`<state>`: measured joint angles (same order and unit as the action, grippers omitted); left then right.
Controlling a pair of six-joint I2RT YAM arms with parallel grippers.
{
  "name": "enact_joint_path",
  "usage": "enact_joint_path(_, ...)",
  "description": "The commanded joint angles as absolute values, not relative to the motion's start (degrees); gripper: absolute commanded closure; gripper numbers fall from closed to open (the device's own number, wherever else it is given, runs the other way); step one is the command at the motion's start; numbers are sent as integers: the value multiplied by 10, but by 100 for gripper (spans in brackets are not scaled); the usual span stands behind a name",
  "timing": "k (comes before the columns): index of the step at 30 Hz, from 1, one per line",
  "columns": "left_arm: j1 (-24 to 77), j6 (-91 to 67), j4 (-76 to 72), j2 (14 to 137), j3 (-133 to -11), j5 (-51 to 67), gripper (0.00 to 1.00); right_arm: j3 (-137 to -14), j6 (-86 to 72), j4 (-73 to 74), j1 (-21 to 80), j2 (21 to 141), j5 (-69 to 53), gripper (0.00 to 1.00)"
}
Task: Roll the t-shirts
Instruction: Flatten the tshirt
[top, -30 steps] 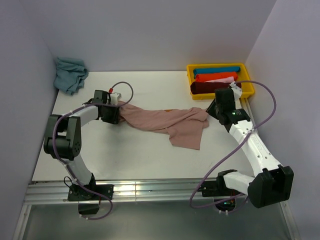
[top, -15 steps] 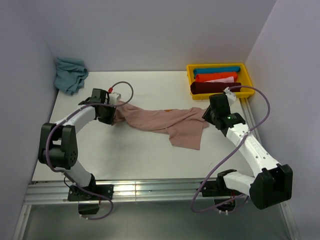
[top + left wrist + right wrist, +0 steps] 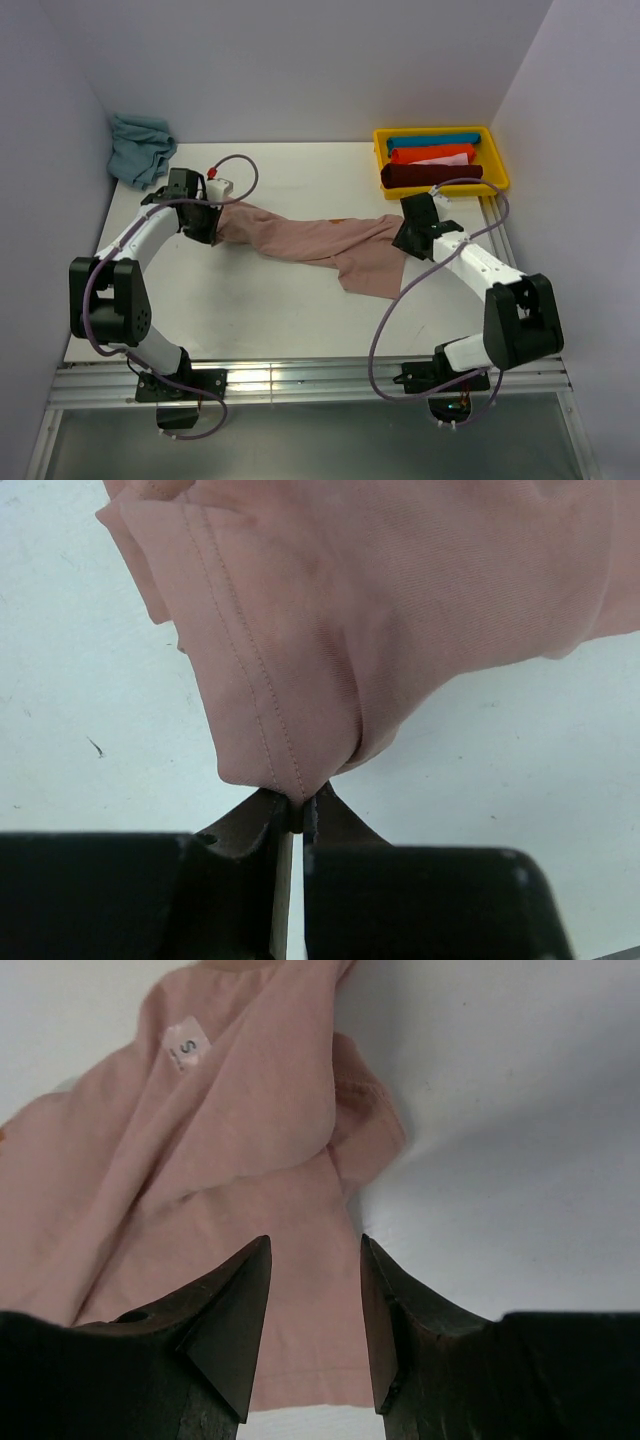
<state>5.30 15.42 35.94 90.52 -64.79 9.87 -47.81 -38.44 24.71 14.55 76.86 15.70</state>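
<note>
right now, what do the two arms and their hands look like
The left arm and right arm are built of white links with bulky black joints. A thin purple-grey cable loops loosely along each one, and a small red connector sits by the left wrist. The left hand and right hand are black, with wedge-shaped fingers tapering to narrow tips.

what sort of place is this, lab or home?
Probably a lab test cell: left arm and right arm mounted at a white table, blank walls around it, yellow bin of rolled shirts.
</note>
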Motion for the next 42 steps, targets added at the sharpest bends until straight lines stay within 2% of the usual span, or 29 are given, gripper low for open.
enact_joint_path(1,44,168,376,902,-684,118,93,-509,-369,211,137,808,152,52)
enact_joint_path(14,25,180,390,913,-709,125,92,-537,-344,147,101,893,140,49)
enact_joint_path(34,23,178,396,931,-726,126,92,-525,-332,38,99,924,131,50)
enact_joint_path(42,23,178,398,933,-729,124,92,-513,-336,33,96,904,127,56)
